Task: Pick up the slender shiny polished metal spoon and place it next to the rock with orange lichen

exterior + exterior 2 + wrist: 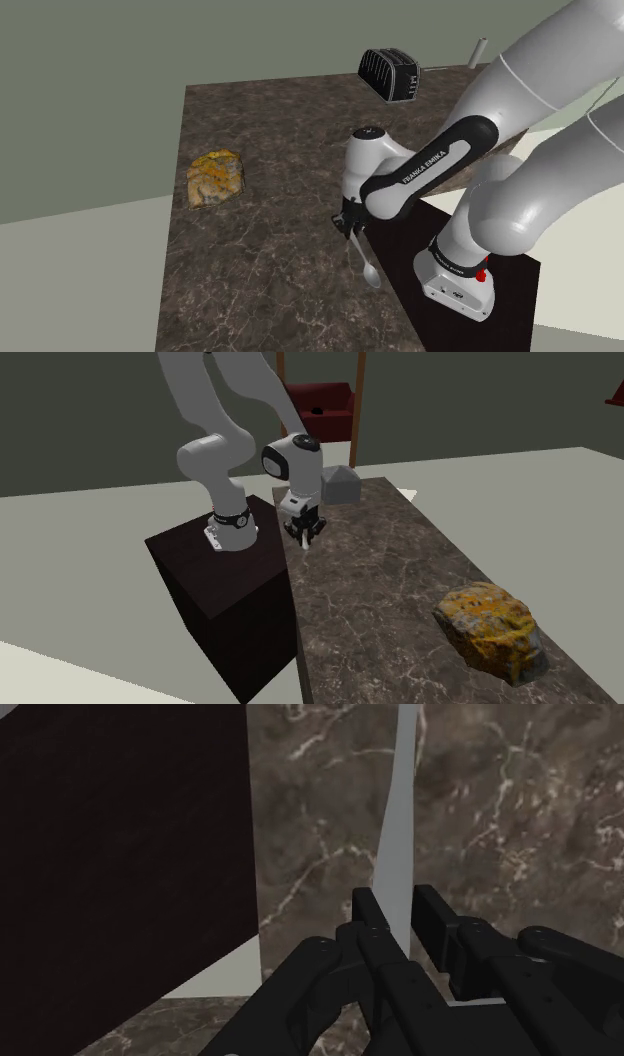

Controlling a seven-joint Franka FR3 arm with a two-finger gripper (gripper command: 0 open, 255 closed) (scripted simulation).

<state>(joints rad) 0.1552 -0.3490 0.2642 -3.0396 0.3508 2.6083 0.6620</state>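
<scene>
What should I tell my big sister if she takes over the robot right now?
Gripper: shut on the spoon, which hangs down from it over the dark veined table, close to the stand.
Rock with orange lichen: on the table, far from the spoon.
Done: spoon grasped.
Left: carry it across, set it down beside the rock, let go.

Dim, flat, even lighting; muted colours; soft shading on arm [540,90].
</scene>
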